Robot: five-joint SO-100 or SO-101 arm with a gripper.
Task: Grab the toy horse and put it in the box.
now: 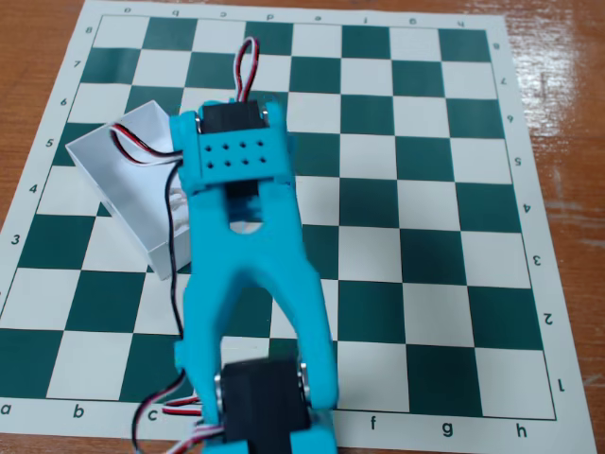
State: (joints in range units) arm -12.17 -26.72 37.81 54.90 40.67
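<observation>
Tiny white-grey plastic toy horse: partly visible in the box, beside the arm. White thin-walled open box (118, 175) on green-white chessboard mat (425, 189), beside turquoise arm (246, 246). End effector hidden under arm; open or closed, cannot tell. Horse likely light, rigid, slippery; pinch across body.

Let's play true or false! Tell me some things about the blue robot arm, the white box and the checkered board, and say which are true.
1. The box is white. True.
2. The box sits at the right edge of the chessboard in the fixed view. False: it sits on the left side.
3. The robot arm is red. False: it is light blue.
4. The arm hides part of the box. True.
5. The toy horse stands in plain sight on the board. False: it is in the box, partly hidden by the arm.
</observation>
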